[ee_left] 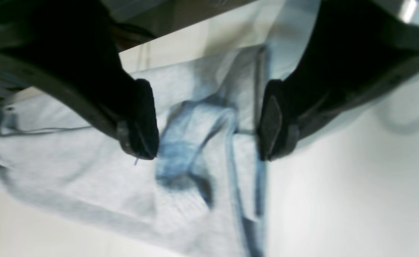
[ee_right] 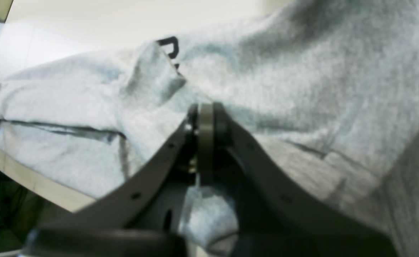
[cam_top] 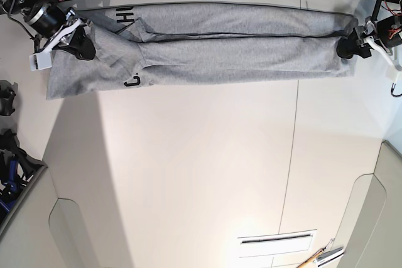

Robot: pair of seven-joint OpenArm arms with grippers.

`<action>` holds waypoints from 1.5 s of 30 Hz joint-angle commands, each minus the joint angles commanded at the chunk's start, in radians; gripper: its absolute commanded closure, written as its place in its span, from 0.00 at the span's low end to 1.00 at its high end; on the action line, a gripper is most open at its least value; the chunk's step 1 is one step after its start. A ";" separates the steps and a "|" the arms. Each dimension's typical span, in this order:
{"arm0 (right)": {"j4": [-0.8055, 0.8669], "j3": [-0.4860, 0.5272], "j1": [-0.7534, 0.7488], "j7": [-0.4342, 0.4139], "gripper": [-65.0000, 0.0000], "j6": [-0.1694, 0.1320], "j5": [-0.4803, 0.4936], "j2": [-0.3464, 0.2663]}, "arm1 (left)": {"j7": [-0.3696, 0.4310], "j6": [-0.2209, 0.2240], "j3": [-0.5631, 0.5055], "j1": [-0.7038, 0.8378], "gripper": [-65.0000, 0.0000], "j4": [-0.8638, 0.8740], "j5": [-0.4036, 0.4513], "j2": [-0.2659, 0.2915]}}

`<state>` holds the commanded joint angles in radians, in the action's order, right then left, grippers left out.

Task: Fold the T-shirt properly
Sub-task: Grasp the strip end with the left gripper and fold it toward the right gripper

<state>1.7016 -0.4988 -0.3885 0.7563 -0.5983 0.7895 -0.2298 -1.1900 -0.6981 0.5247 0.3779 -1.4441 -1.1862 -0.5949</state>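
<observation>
While our left jaws gape wide around a raised fold, our right jaws are closed narrow, and the T-shirt stretches between both pairs across the desk

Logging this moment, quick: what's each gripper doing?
Left gripper: open, over the light grey fabric T-shirt.
Right gripper: fingers together over the shirt; whether it pinches cloth, can't tell.
</observation>
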 joint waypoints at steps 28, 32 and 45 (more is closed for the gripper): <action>0.084 -0.096 0.000 0.047 1.00 0.000 0.147 0.000 | -0.011 0.000 0.000 -0.013 1.00 0.000 0.080 0.024; 0.109 -0.135 0.000 0.054 1.00 0.000 0.150 0.000 | -0.006 0.000 0.000 -0.013 1.00 -0.001 0.080 0.001; 0.109 -0.171 0.000 0.056 1.00 -0.001 0.178 0.000 | 0.019 0.000 0.000 -0.109 1.00 -0.003 0.237 -0.125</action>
<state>1.8103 -0.6701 -0.3885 0.8120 -0.5991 0.9672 -0.2302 -1.1713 -0.6981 0.5251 0.2687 -1.4467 -0.9489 -0.7200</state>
